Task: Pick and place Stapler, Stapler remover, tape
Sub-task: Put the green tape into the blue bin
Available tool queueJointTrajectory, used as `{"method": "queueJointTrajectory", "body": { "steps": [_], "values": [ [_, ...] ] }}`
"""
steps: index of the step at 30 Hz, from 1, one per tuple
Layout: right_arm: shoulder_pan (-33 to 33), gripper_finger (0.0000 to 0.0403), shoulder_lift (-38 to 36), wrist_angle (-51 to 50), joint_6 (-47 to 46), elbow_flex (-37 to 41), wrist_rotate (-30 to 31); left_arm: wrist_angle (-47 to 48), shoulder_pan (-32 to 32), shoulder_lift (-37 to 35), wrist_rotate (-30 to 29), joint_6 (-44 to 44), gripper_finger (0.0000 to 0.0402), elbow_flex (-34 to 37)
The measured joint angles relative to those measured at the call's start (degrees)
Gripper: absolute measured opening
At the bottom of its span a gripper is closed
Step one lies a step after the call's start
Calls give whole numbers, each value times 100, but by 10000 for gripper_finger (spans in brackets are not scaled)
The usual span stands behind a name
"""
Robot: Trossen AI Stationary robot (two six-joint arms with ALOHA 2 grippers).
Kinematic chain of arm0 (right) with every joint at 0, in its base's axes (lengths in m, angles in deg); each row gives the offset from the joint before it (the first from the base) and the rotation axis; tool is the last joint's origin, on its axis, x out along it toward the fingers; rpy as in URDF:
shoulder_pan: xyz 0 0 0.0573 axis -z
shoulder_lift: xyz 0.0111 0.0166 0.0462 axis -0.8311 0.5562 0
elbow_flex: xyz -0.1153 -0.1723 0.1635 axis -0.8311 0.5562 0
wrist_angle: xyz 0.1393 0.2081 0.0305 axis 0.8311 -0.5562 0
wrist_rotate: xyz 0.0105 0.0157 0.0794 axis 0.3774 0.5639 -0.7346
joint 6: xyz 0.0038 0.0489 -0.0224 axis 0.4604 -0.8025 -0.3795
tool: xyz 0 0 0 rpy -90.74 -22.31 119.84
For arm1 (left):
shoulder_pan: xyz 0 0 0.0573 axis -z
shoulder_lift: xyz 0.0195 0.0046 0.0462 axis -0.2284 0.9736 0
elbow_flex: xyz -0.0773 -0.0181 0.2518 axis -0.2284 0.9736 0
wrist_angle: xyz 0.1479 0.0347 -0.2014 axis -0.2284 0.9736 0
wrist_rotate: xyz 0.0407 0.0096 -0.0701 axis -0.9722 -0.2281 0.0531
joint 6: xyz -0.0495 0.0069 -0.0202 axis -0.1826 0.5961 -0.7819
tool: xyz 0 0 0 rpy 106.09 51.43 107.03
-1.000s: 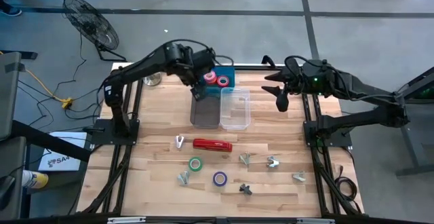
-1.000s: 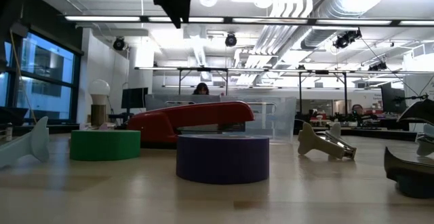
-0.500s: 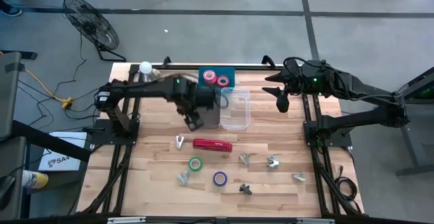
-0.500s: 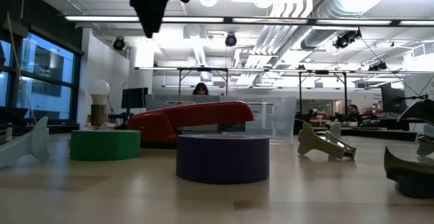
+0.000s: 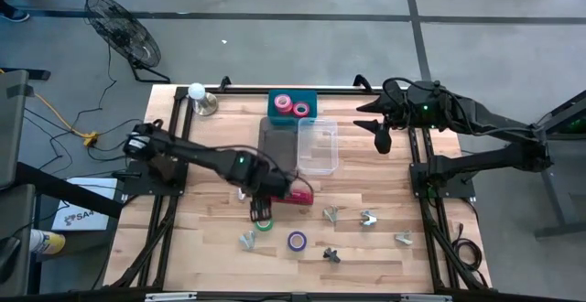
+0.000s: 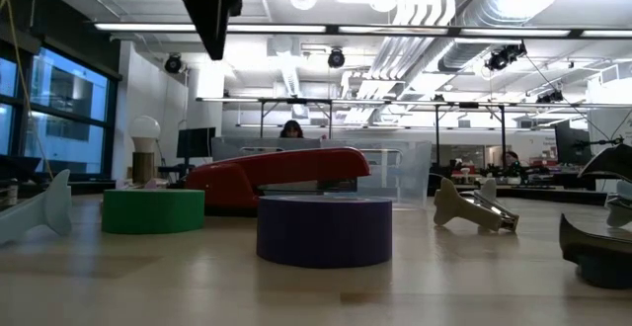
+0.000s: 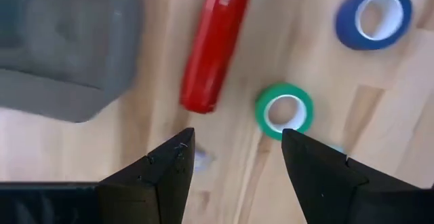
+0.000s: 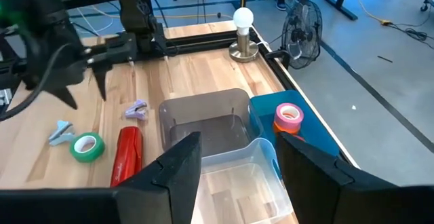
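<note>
The high view looks down at a slant; the low view sits level, close to the tape (image 6: 324,229). Both wrist views share the stapler (image 7: 213,44).

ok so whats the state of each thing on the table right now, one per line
left tool: open, empty, above the stapler and green tape
right tool: open, empty, off by the bins
red stapler: lying flat on the table
green tape: flat on the table
purple tape: flat on the table
pink tape rolls: in the teal bin
clear bin: empty
grey bin: empty
</note>
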Motion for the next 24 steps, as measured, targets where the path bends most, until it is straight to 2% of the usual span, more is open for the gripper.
{"method": "queueJointTrajectory", "body": {
  "steps": [5,12,16,24],
  "values": [
    [-2,181,0,0,0,0,-35,-403,413,2,49,-142,216,337],
    [0,181,0,0,-11,0,-107,-1560,829,9,388,-299,216,887],
    [-2,181,0,0,-20,0,-161,-2134,936,11,329,-496,216,1228],
    [-2,181,0,0,-39,0,-174,-2582,968,20,451,-744,216,1771]
  ]
}}
